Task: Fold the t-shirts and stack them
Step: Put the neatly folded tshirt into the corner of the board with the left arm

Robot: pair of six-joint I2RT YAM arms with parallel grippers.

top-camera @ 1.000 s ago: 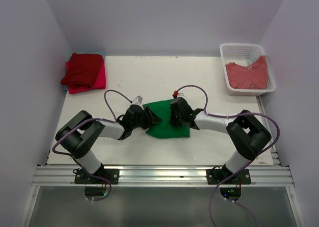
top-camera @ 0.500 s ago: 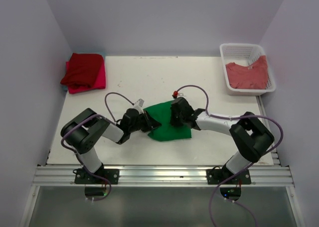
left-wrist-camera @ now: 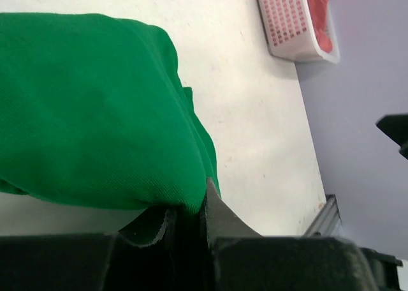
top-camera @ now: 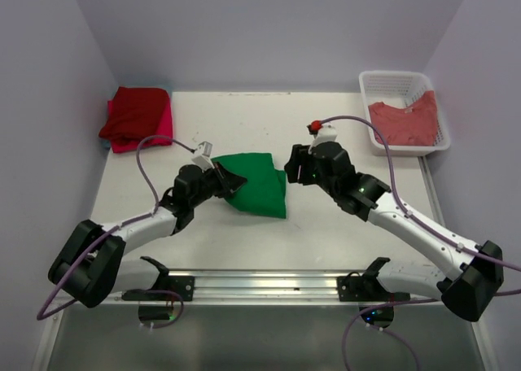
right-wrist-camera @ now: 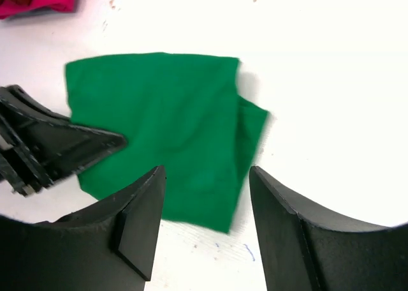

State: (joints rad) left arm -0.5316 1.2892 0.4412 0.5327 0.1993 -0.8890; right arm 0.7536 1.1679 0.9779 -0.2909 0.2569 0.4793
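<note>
Two arms are shown reaching over a white table (top-camera: 244, 241), and one folded green t-shirt (top-camera: 259, 185) is seen lying near its middle, between the two grippers. The left gripper (top-camera: 226, 179) is held above the table at the shirt's left edge. In the left wrist view its jaws are seen closed on a bunched fold of the green cloth, which is pinched between the two dark fingers (left-wrist-camera: 217, 217). That pinched edge is raised off the table. The right gripper (top-camera: 295, 168) is held just beside the shirt's right edge and apart from it. In the right wrist view its jaws are spread wide with nothing between them, and the shirt is seen below as a rough rectangle with a smaller flap showing along one side. Two further folded garments are stacked in the far left corner, well apart from the green one: a red t-shirt (top-camera: 137, 111) is laid on top of a pink t-shirt (top-camera: 156, 135), whose edge shows along the near and right sides of the stack. A white lattice basket (top-camera: 383, 80) is placed in the far right corner of the table, and a salmon-red t-shirt (top-camera: 403, 120) is seen lying loosely inside it, unfolded.
</note>
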